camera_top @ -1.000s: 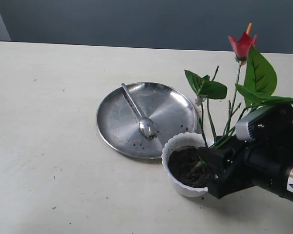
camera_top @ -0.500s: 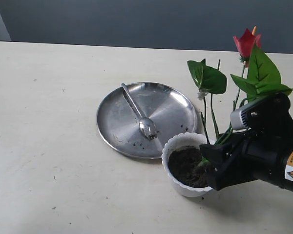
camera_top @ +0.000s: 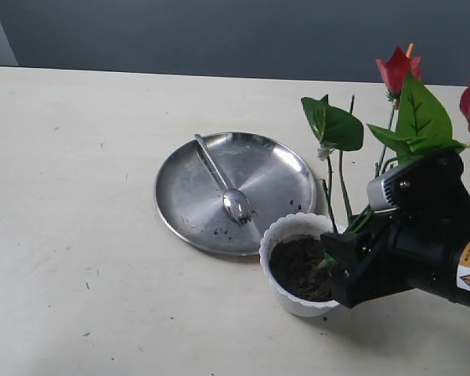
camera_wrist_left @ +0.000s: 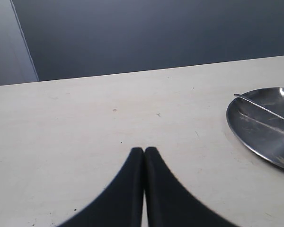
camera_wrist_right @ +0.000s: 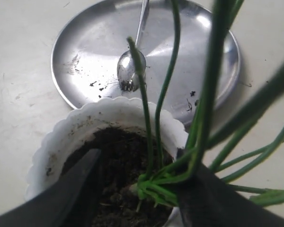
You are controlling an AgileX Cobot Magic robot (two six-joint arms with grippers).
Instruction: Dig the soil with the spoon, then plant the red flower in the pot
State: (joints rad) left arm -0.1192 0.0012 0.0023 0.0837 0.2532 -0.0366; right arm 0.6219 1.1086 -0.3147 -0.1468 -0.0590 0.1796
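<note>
The white scalloped pot (camera_top: 286, 230) stands in front of the steel plate, filled with dark soil (camera_top: 296, 266). The red flower (camera_top: 396, 70) stands nearly upright, its stem bases (camera_wrist_right: 158, 183) resting in the soil (camera_wrist_right: 116, 151) at the pot's (camera_wrist_right: 75, 124) right side. My right gripper (camera_top: 334, 265) is open over the pot; in the right wrist view the gripper (camera_wrist_right: 138, 154) has the stems leaning on one finger. The spoon (camera_top: 235, 202) lies on the plate, also seen from the right wrist (camera_wrist_right: 130, 70). My left gripper (camera_wrist_left: 144, 150) is shut and empty above bare table.
The round steel plate (camera_top: 276, 168) lies behind and left of the pot, with soil crumbs on it (camera_wrist_right: 97, 85). Its edge (camera_wrist_left: 265, 132) and the spoon handle (camera_wrist_left: 260, 108) show in the left wrist view. Beige table (camera_top: 78, 235) spreads to the left.
The flower has tipped more upright and shifted right, with a second red bloom coming in at the right edge. The right gripper stayed at the pot.
</note>
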